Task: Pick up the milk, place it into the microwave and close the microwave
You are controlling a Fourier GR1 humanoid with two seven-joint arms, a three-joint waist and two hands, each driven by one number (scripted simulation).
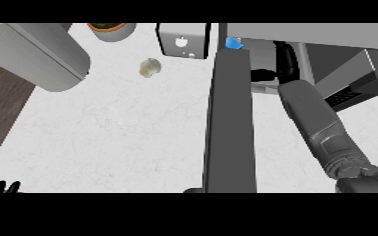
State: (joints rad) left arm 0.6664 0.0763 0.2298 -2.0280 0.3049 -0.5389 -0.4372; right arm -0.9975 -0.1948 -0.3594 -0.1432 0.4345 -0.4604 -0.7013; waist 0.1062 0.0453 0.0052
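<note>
Standing edge-on nearest the viewer, the open microwave door is running as a tall dark slab from the lower edge up the middle of the head view. White speckled worktop is spreading beneath it and filling most of the scene. At upper left, a large grey cylindrical body is lying across the worktop's corner. At upper right, the microwave is showing its open cavity, into which the right forearm is reaching; the right hand is appearing only as a dark shape inside, so whether its fingers are apart or clamped cannot be told. The milk cannot be made out with certainty; a small blue object is peeking above the door's top edge, unidentifiable. Behind the door, a white box-shaped appliance is standing beside a round plant pot with brown soil. A small pale object is resting alone on the worktop. The left hand is showing only black fingertips at the lower left corner, fingers up and apart.
</note>
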